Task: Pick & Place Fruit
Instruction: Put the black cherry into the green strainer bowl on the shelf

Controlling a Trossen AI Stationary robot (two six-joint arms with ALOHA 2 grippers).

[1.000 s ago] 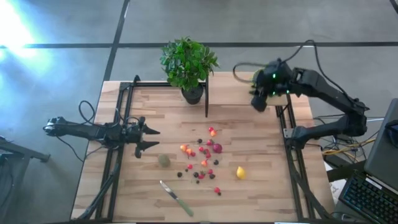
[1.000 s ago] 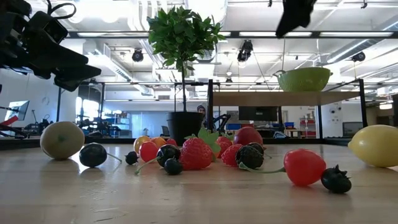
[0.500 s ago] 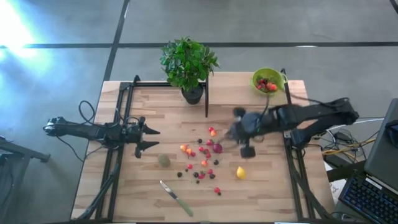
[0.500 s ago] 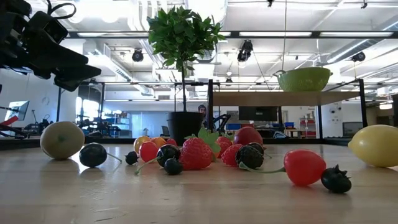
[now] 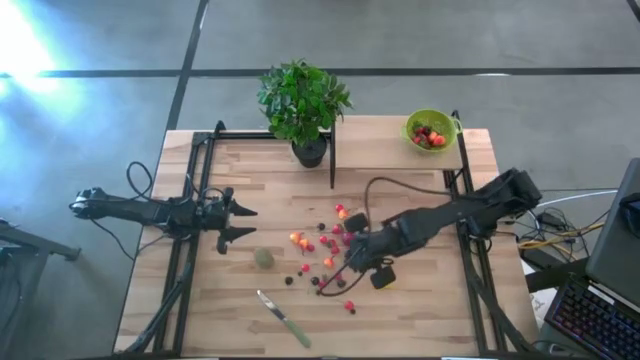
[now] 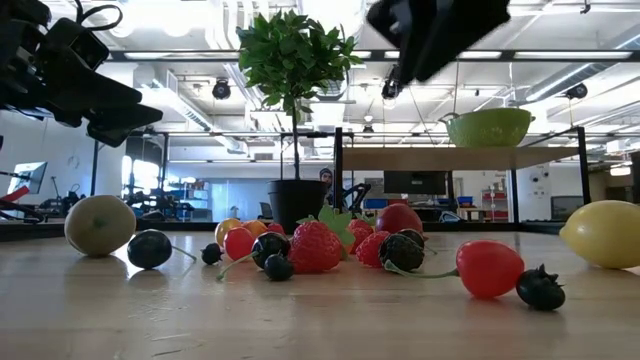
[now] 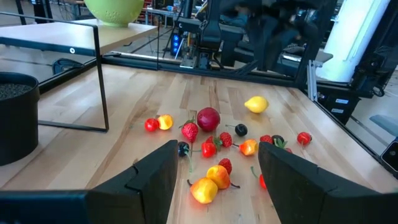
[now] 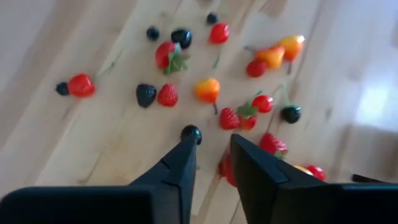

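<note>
The table (image 5: pixel 420 300) carries the scattered fruit (image 5: pixel 325 262) at its middle, more sitting in the bowl (image 5: pixel 431 130). Right gripper (image 5: pixel 368 262) hovers over the pile, fingers slightly apart, empty: reach step. Next, choose one berry and descend. Left gripper (image 5: pixel 238 222) waits, fingers apart.

One camera hangs overhead, looking straight down on the whole table (image 5: pixel 420 300). Another sits at tabletop level, close to the fruit (image 6: pixel 315 247), facing twelve o'clock into the room. Both wrist cameras share that scattered fruit.
</note>
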